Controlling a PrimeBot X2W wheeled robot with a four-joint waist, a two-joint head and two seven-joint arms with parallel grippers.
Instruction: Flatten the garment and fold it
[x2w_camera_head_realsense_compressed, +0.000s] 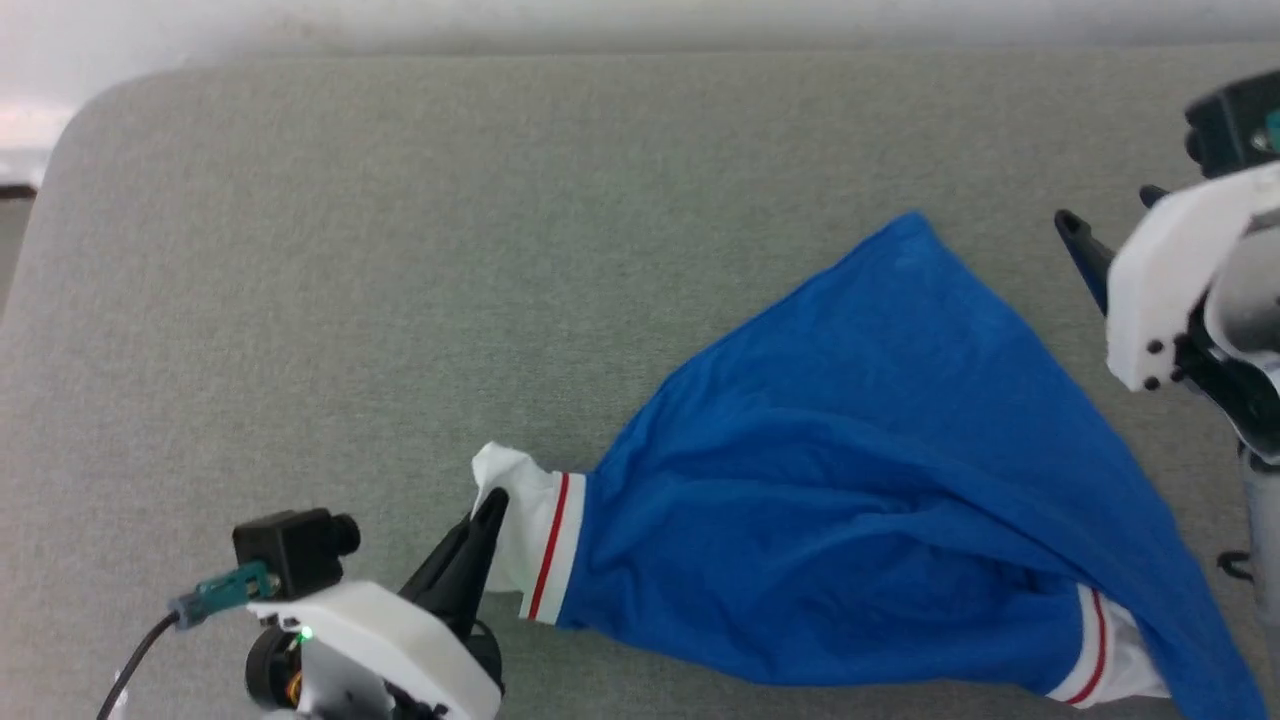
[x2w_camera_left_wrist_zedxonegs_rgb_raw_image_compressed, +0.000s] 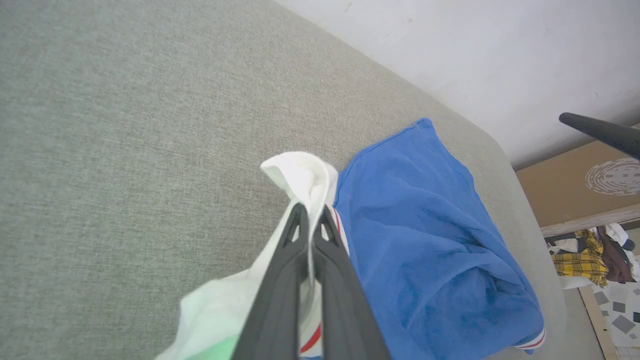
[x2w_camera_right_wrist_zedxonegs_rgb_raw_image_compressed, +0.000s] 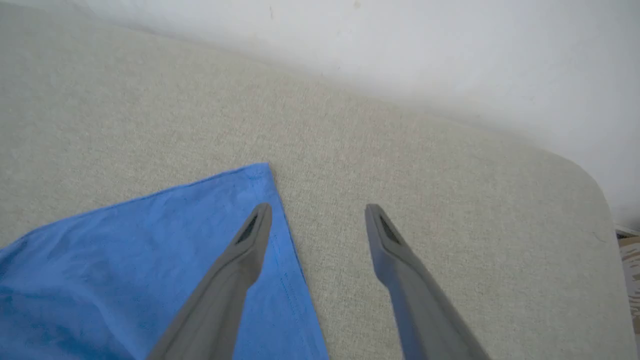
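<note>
Bright, even, diffuse light covers the grey woven-cloth surface (x2w_camera_head_realsense_compressed: 400, 250), with only faint shadow under the royal-blue T-shirt with white sleeves (x2w_camera_head_realsense_compressed: 880, 450). The pale far wall (x2w_camera_head_realsense_compressed: 640, 20) washes out to white. The right wrist view is hazy and soft; in the left wrist view a green tint colours the near sleeve (x2w_camera_left_wrist_zedxonegs_rgb_raw_image_compressed: 215, 310).

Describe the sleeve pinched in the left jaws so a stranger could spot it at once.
Start at the grey fabric surface, where the blue garment lies. At its near-left end a white sleeve with a red stripe sticks out. Unlike the other sleeve at the lower right, which lies free, this one is clamped in the shut jaws of the left gripper.
</note>
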